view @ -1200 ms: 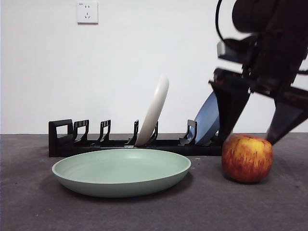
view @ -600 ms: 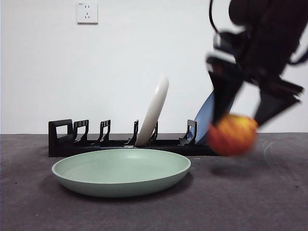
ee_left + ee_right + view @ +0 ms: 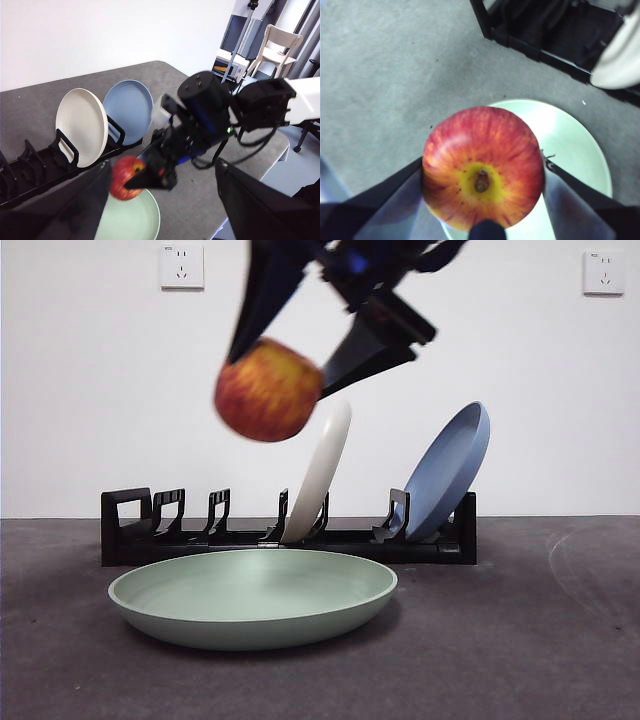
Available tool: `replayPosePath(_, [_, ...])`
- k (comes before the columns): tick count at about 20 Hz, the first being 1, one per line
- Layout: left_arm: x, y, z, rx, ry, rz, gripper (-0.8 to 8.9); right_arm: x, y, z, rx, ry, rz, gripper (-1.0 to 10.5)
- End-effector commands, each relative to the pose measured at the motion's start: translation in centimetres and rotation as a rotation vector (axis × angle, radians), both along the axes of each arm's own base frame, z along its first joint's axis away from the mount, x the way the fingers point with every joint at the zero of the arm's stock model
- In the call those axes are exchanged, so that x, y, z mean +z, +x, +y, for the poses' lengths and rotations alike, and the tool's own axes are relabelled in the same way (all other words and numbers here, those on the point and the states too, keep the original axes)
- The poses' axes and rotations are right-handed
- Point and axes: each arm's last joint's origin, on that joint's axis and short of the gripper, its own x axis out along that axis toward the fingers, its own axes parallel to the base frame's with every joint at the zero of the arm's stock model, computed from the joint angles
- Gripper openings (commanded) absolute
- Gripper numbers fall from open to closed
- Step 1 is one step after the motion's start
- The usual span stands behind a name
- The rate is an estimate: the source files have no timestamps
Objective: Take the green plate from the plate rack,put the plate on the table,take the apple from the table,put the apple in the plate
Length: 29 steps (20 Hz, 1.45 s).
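Note:
My right gripper (image 3: 300, 360) is shut on the red-yellow apple (image 3: 268, 390) and holds it high in the air, above the green plate (image 3: 252, 597). The green plate lies flat on the dark grey table (image 3: 500, 660) in front of the black plate rack (image 3: 290, 537). In the right wrist view the apple (image 3: 482, 172) fills the gap between the jaws, with the green plate (image 3: 575, 145) below it. In the left wrist view my left gripper (image 3: 160, 200) is open and empty, raised well back; the apple (image 3: 126, 177), plate (image 3: 131, 219) and rack (image 3: 35, 165) show below.
A cream-white plate (image 3: 322, 468) and a blue plate (image 3: 448, 470) lean upright in the rack. Several rack slots at its left end stand empty. Two wall sockets (image 3: 181, 266) are on the white wall behind.
The right gripper closed on the apple at the right of the table, lifted it and carried it up and left to above the green plate.

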Motion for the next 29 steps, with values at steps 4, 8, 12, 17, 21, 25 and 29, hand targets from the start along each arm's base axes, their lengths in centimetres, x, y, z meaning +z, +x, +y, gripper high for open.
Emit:
replayPosePath(4, [-0.1,0.2,-0.2,0.008,0.003,0.006,3.46,-2.2,1.0,3.0,-0.065,-0.131,-0.031,-0.1])
replayPosePath(8, [-0.2,0.2,-0.4,0.008,0.007,0.009,3.46,-3.8,2.6,4.7,-0.080,-0.268,0.023,-0.1])
replayPosePath(12, [-0.2,0.3,-0.4,0.008,0.008,0.010,3.46,-5.2,3.3,5.5,-0.064,-0.339,0.063,-0.1])
replayPosePath(17, [-0.3,0.2,-0.4,0.008,0.024,0.019,3.46,-7.0,3.4,5.6,-0.057,-0.398,0.110,-0.1])
replayPosePath(21, [-0.3,0.2,-0.3,0.008,0.024,0.019,3.46,-7.3,3.4,5.8,-0.019,-0.379,0.143,0.0])
replayPosePath(25, [-0.4,0.2,-0.3,0.008,0.026,0.019,3.46,-8.2,3.5,6.0,0.009,-0.396,0.162,0.0])
replayPosePath(29, [-0.5,0.2,-0.3,0.008,0.038,0.026,3.46,-8.6,3.6,6.1,0.014,-0.404,0.176,0.9])
